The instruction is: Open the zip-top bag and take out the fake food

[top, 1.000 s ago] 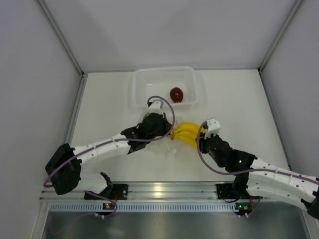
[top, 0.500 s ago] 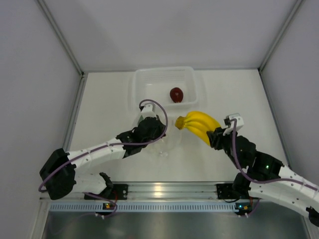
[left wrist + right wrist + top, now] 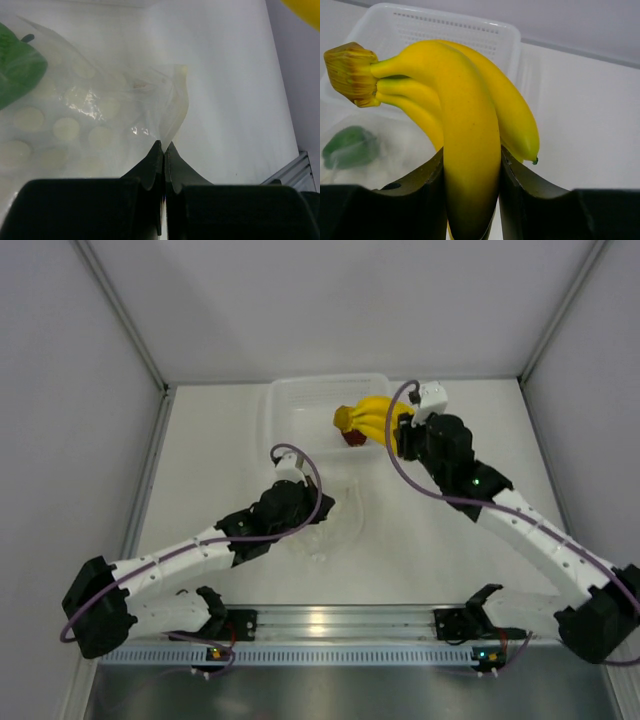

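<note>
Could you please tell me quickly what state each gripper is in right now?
Left gripper: closed, pinching the edge of the zip-top bag.
Right gripper: closed on the banana bunch, holding it.

Top view: tray (image 3: 285, 405) at top ctr, right half covered by banana bunch (image 3: 368, 415) in right gripper (image 3: 398, 432); left half open from above. Left arm (image 3: 200, 550) + zip-top bag (image 3: 340, 520) block frame ctr. Right arm (image 3: 520, 525) cuts diag across right side. Table (image 3: 205, 440) bare at ctr-left & btwn arms, lower ctr.

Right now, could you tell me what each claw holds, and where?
Right claw grips the banana bunch away from its stem; left claw pinches the zip-top bag by its edge.
</note>
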